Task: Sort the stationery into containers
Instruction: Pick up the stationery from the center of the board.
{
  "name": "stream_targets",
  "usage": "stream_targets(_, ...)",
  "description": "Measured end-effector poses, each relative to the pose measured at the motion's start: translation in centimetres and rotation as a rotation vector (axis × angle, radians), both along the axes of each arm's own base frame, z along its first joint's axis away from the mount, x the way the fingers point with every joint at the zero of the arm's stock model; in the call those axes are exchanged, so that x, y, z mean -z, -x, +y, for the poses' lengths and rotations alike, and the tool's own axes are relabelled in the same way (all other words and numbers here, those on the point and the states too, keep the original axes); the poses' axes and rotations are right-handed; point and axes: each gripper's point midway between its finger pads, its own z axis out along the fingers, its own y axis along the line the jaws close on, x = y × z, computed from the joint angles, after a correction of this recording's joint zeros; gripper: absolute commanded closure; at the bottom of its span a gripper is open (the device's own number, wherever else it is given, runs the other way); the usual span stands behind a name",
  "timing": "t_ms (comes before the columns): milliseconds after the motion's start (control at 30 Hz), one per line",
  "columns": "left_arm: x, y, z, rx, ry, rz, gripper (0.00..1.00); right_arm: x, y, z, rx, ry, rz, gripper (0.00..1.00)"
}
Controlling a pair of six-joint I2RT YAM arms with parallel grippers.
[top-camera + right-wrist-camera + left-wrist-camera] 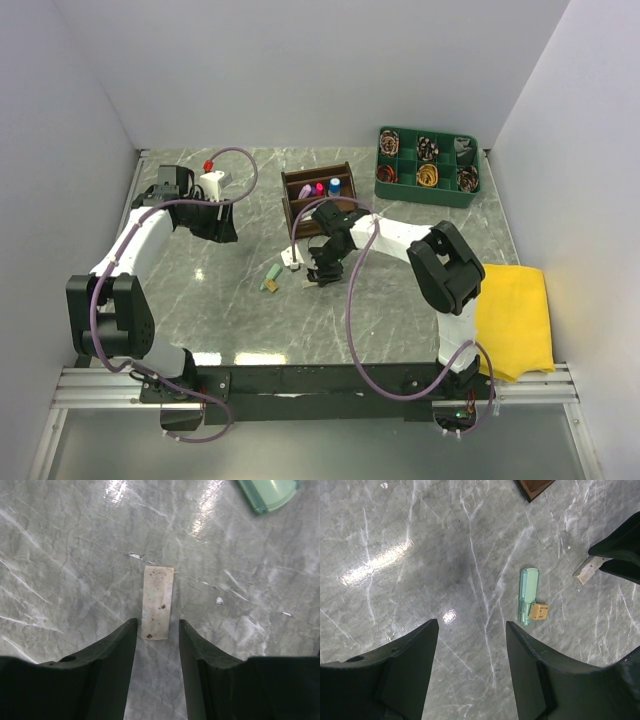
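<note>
Black-fingered, your left gripper (470,630) hangs spread and empty over the marble table (395,530), with the green piece (528,592) and tan piece (539,611) touching at its 2 o'clock. Your right gripper (157,625), also spread, straddles the off-white eraser (159,597), which lies flat at 7 o'clock of the organiser (318,195). It looks light, stiff and thin, so pinch its long edges mid-length.

Three loose pieces lie on the grey marbled surface (200,290): one pale green translucent marker (527,595), one small tan block (539,611) and one flat cream rectangular strip (158,602). One dark brown wooden organiser (316,173) holds three upright items: one purple-topped marker (305,190), one pink-topped marker (320,187) and one blue-topped marker (335,184). There is one green six-compartment plastic tray (425,197) and one yellow cloth (515,315).
</note>
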Motion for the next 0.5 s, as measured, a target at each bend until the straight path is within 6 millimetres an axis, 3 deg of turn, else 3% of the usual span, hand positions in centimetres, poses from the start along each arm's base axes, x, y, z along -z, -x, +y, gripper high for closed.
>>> stream_targets(133, 0.0, -0.1, 0.0, 0.000, 0.000, -0.002, 0.37, 0.2, 0.3, 0.0, -0.004, 0.013, -0.003, 0.68)
stream_targets(200, 0.0, -0.1, 0.0, 0.000, 0.000, -0.004, 0.37, 0.3, 0.3, 0.1, -0.005, 0.016, -0.007, 0.80)
stream_targets(400, -0.4, -0.5, 0.0, 0.002, 0.001, -0.012, 0.37, -0.1, 0.1, 0.1, 0.054, 0.016, 0.011, 1.00)
stream_targets(500, -1.2, -1.7, -0.3, 0.010, 0.013, -0.035, 0.37, -1.3, -0.7, 0.3, 0.154, -0.002, 0.041, 1.00)
